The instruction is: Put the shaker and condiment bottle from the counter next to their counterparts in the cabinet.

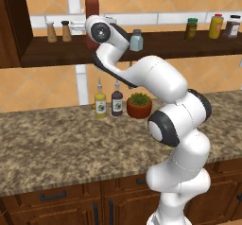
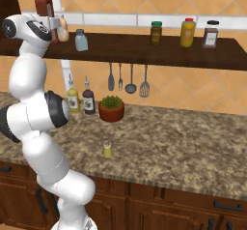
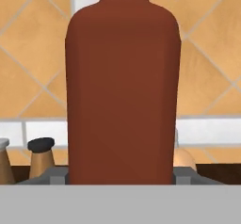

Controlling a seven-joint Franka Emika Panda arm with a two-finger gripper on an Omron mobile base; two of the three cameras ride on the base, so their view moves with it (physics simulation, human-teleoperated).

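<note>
The tall red condiment bottle (image 1: 92, 5) (image 2: 43, 4) (image 3: 122, 91) stands upright at the left part of the cabinet shelf (image 1: 165, 44) (image 2: 144, 48), my gripper (image 1: 87, 30) (image 2: 52, 28) (image 3: 121, 176) shut on its lower body. Its base is hidden by my hand, so I cannot tell whether it rests on the shelf. The peach-and-white counterpart bottle (image 2: 62, 28) (image 3: 184, 159) is right beside it. The pale blue-grey shaker (image 1: 136, 40) (image 2: 81, 40) stands a little further right. The tiny yellow-green shaker (image 2: 107, 149) stands on the granite counter (image 2: 193, 147).
Two brown shakers, one pale-capped and one dark-capped, stand left of the red bottle. Three jars (image 1: 216, 26) sit at the shelf's right end. Yellow (image 1: 100, 103) and dark (image 1: 116, 102) nozzle bottles and a potted plant (image 1: 139, 105) line the counter's back. Utensils (image 2: 129, 79) hang under the shelf.
</note>
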